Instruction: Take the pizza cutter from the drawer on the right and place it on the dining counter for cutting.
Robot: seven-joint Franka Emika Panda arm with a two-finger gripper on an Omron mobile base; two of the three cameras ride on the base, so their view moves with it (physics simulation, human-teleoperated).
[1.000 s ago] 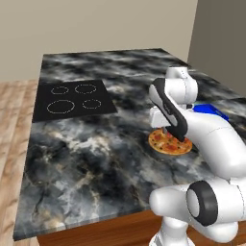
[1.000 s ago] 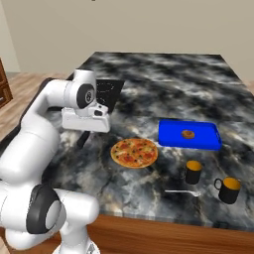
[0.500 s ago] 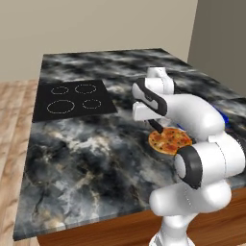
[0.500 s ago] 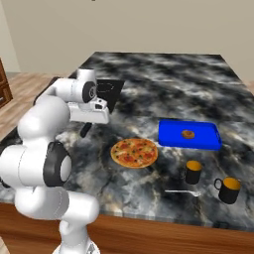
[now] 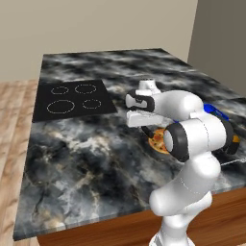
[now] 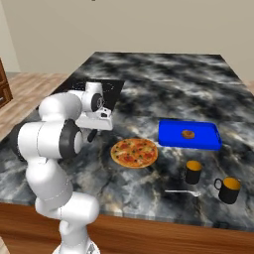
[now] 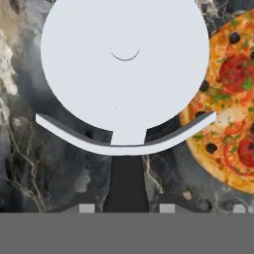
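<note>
Hand view: pizza cutter (image 7: 125,69) fills the space ahead of the claw (image 7: 126,207), its black handle gripped between the fingers.
Claw: narrow, holding the cutter above the tabletop (image 5: 86,153).
Pizza (image 7: 233,104): just beside the wheel, right of the claw.

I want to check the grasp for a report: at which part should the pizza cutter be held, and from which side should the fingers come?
Hold the pizza cutter by its short black handle, as the gripper does in the hand view: fingers on either side of the handle, coming from above, across the handle. The round wheel is broad, thin and sharp-edged, a poor part to pinch, and this grasp leaves it free ahead, beside the pizza.
</note>
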